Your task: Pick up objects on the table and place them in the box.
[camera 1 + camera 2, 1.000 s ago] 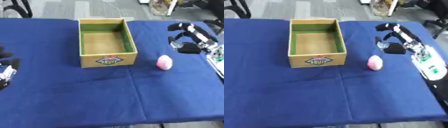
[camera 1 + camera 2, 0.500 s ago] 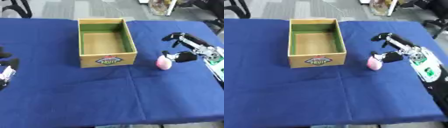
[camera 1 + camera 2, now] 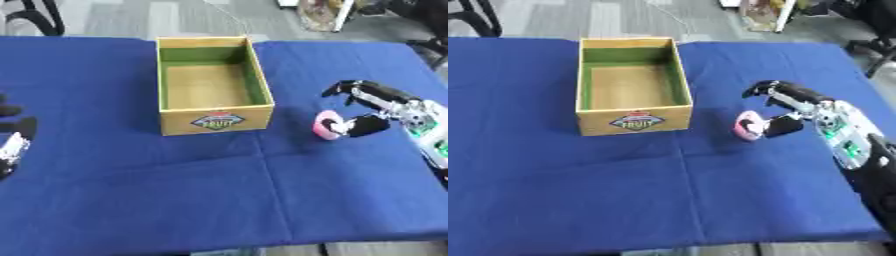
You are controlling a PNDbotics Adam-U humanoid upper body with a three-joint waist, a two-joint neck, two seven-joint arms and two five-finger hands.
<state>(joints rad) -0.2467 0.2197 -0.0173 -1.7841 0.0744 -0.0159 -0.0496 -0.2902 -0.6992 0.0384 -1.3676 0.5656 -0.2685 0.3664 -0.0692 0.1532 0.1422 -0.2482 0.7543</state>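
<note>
1. The left hand (image 3: 12,145) rests at the left edge of the blue counter (image 3: 219,190), holding nothing; whether its fingers are spread cannot be told.
2. The box (image 3: 213,82) stands open at the counter's middle, toward the far side, with a label on its near wall.
3. The pink object (image 3: 327,125) lies right of the box, near its near right corner.
4. The right hand (image 3: 372,107) touches the pink object's right side with its thumb, fingers arched above.

One open box (image 3: 213,82), interior vacant. One pink object (image 3: 325,125), right of box, on one blue-covered table (image 3: 201,190). Two robot hands: right hand (image 3: 372,107) right of box, left hand (image 3: 12,142) left of box.
</note>
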